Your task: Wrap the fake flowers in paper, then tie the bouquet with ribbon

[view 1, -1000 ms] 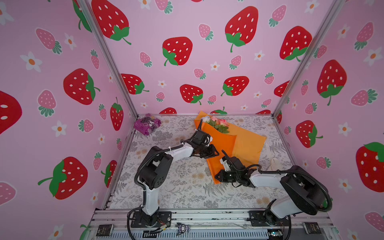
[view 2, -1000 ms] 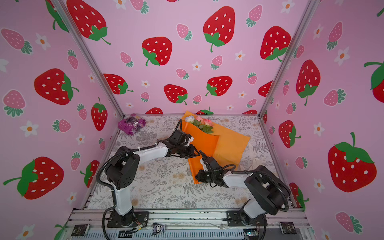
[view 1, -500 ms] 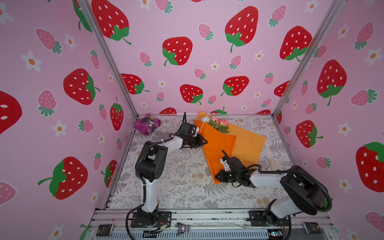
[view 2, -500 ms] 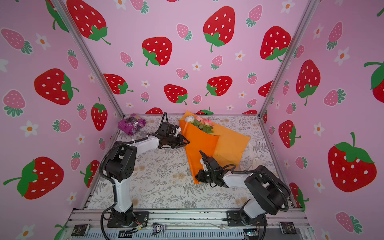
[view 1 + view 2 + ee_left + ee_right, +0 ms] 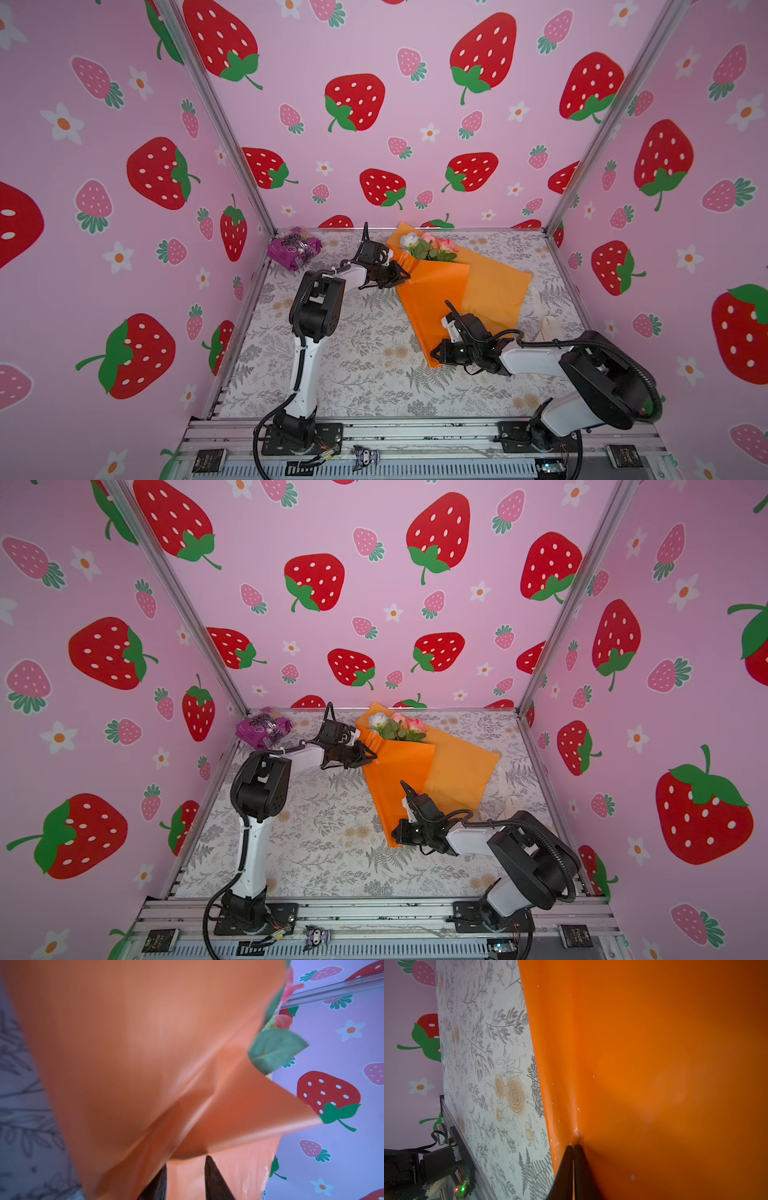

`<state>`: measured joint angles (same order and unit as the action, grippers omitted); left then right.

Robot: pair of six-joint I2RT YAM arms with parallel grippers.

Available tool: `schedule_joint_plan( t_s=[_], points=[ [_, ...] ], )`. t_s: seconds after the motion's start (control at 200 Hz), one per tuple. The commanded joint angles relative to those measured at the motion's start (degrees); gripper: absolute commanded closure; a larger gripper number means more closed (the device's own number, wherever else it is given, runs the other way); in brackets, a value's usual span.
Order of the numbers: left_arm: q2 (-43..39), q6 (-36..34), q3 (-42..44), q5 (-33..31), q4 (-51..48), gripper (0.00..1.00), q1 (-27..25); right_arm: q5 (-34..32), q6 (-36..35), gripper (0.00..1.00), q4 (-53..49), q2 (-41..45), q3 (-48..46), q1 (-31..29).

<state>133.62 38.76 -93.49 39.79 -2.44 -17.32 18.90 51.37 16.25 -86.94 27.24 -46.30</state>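
Observation:
The bouquet of fake flowers lies at the back middle of the table. Its white and pink roses (image 5: 428, 245) (image 5: 397, 725) stick out of a cone of orange wrapping paper (image 5: 432, 299) (image 5: 399, 779). My left gripper (image 5: 404, 275) (image 5: 372, 754) is at the paper's upper left edge. In the left wrist view it (image 5: 187, 1162) stands open, with orange paper (image 5: 145, 1043) between the fingers and a fold hiding part of one finger. My right gripper (image 5: 434, 356) (image 5: 395, 835) (image 5: 573, 1145) is shut on the cone's near tip, with a sliver of orange paper (image 5: 654, 1064) between the pads.
A crinkly purple packet (image 5: 294, 247) (image 5: 262, 729) lies in the back left corner. A pale cream strip (image 5: 550, 326) lies by the right wall, beside the right arm. Pink strawberry walls close in three sides, and a metal rail (image 5: 415, 432) runs along the front.
My left gripper pulled back and left to the paper's upper left edge. My right gripper stayed at the cone's tip and closed a little tighter.

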Motion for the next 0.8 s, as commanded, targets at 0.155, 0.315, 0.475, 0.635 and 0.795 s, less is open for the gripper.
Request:
schedule_joint_plan(
  t_s=[0.155, 0.315, 0.475, 0.635, 0.795],
  points=[
    [4.55, -1.57, -8.05, 1.50, -1.12, 0.67, 3.21, -2.69, 0.88, 0.92, -4.62, -2.89, -1.94, 0.51],
    [6.79, -2.67, -12.37, 1.10, -4.64, 0.66, 4.63, -2.64, 1.09, 0.93, -4.63, -3.32, -1.93, 0.51],
    [7.41, -2.77, -13.60, 0.81, -5.29, 0.64, 5.90, -2.64, 0.85, 0.93, -5.02, -3.17, -1.95, 0.60],
    [9.45, -4.39, -19.16, -0.55, -9.82, 0.62, 6.96, -2.50, 0.66, 0.93, -5.42, -2.93, -1.74, 0.77],
    [13.30, -4.22, -26.78, -3.13, -15.21, 0.62, 7.71, -2.40, 0.51, 0.93, -5.55, -2.82, -1.85, 0.83]
  ],
)
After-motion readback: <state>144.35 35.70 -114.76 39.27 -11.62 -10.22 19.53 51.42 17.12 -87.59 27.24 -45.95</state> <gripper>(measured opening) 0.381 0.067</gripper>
